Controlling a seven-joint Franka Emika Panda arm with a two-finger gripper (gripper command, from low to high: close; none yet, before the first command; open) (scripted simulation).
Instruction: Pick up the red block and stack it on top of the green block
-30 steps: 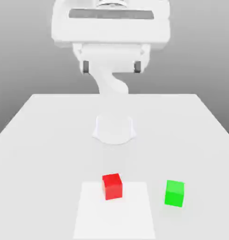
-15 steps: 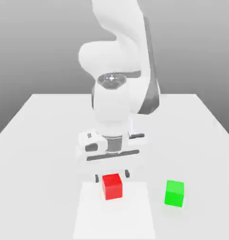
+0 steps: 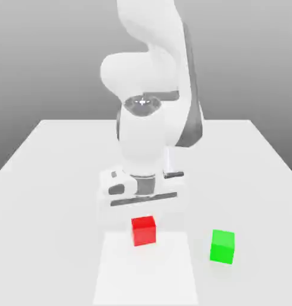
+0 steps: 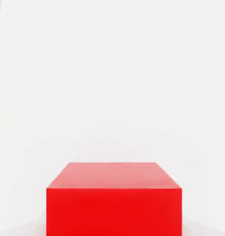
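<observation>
I've got the hand [image 3: 143, 216] clamped on the red block [image 3: 144, 230]; green block [image 3: 222, 245] sits apart toward ext. view's right.

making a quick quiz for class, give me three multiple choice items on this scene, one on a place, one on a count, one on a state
1. In the exterior view, where does the green block stand relative to the red block?
A. to its right
B. to its left
C. on top of it

2. How many blocks are on the table?
A. one
B. two
C. three

3. How far is the stacking?
A. the red block rests on the green one
B. the green block rests on the red one
C. the two blocks are apart, nothing stacked

Answers: 1 A, the green cube stands on the exterior view's right of the red one. 2 B, one red cube and one green. 3 C, bare table lies between them.
</observation>
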